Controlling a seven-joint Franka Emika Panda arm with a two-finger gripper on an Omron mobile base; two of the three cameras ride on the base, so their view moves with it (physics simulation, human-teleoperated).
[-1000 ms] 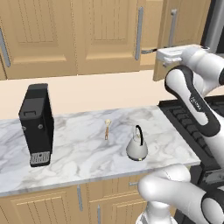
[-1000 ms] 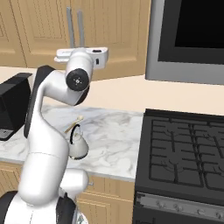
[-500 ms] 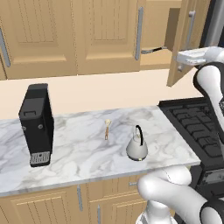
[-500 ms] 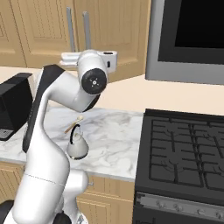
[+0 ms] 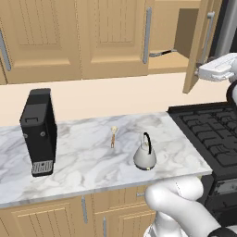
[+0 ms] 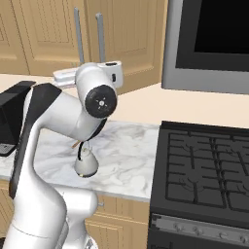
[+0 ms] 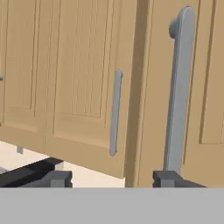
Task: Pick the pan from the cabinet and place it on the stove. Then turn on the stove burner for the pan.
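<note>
1. The cabinet (image 5: 111, 37) spans the top of the left base view. Its rightmost door (image 5: 200, 46) stands swung open at 1 o'clock, and the others are closed.
2. The stove (image 5: 208, 134) lies at 3 o'clock in the left base view and at 4 o'clock in the right base view (image 6: 204, 165). Its dark grates are bare.
3. The marble counter (image 5: 83, 157) adjoins the stove at its 9 o'clock side.
4. The coffee machine (image 5: 39, 129) stands upright on the counter at 9 o'clock.
5. The gripper (image 5: 198, 72) hangs at 2 o'clock, just beside the lower edge of the open door. In the hand view the gripper (image 7: 113, 179) has its fingertips (image 7: 168, 178) spread wide, released, with nothing between them. The grey bar handle (image 7: 177, 87) rises just above the right-hand tip.
6. The kettle (image 5: 145, 155) sits on the counter at 5 o'clock of centre, well apart from the coffee machine. It also appears behind the arm (image 6: 86, 164).
7. The pan (image 5: 162, 53) lies on the shelf inside the cabinet. It is seen edge-on as a thin dark sliver at 1 o'clock, near the open door.
</note>
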